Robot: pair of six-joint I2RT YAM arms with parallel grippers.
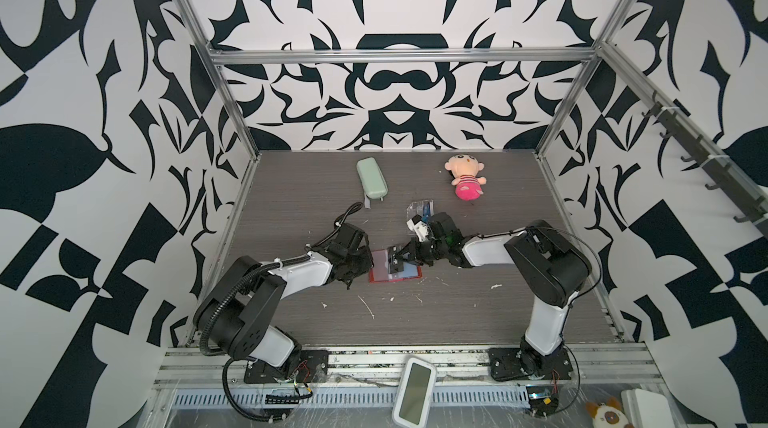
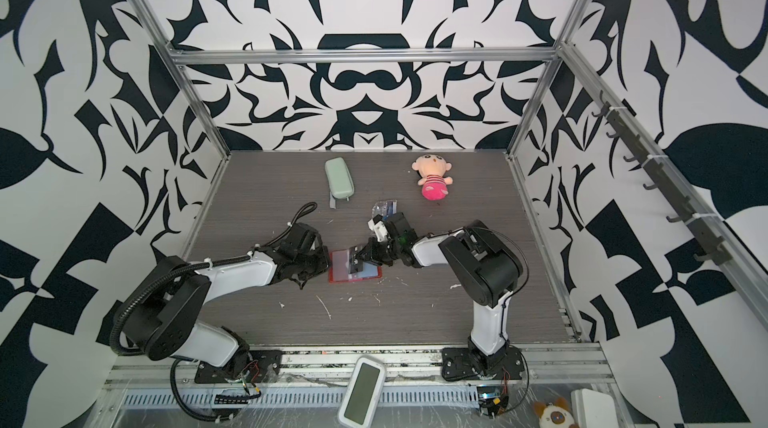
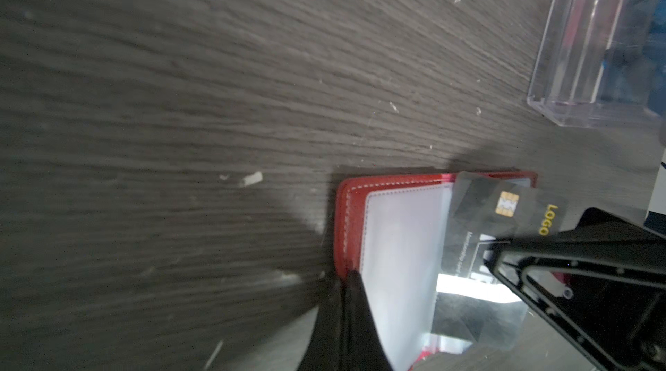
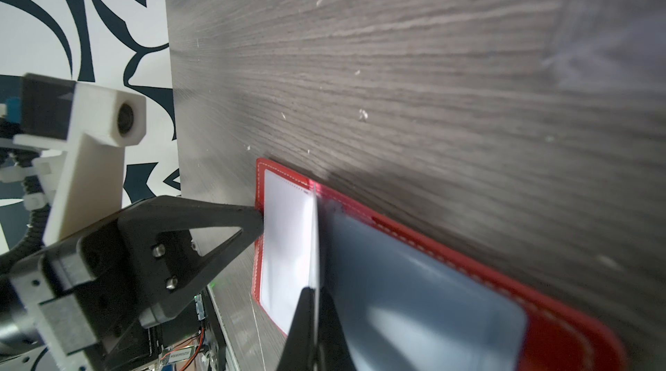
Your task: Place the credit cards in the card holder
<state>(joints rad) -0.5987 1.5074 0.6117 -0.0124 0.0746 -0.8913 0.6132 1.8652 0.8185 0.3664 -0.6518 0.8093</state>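
Note:
The red card holder (image 1: 380, 270) (image 2: 341, 270) lies open on the table's middle, its clear sleeves up (image 3: 400, 243) (image 4: 284, 236). My left gripper (image 3: 351, 273) (image 1: 368, 266) is shut on the holder's left edge. My right gripper (image 4: 314, 291) (image 1: 397, 260) is shut on a black credit card (image 3: 504, 212) (image 4: 315, 239) with a gold chip and "LOGO". The card stands on edge over the holder's fold, its far end under a clear sleeve. Something blue (image 3: 654, 63) shows inside the clear box (image 1: 419, 210); I cannot tell whether it is a card.
A pale green oblong case (image 1: 372, 178) lies at the back left and a pink doll (image 1: 465, 180) at the back right. The clear box (image 3: 591, 45) sits just behind the right wrist. A white device (image 1: 413, 390) rests on the front rail.

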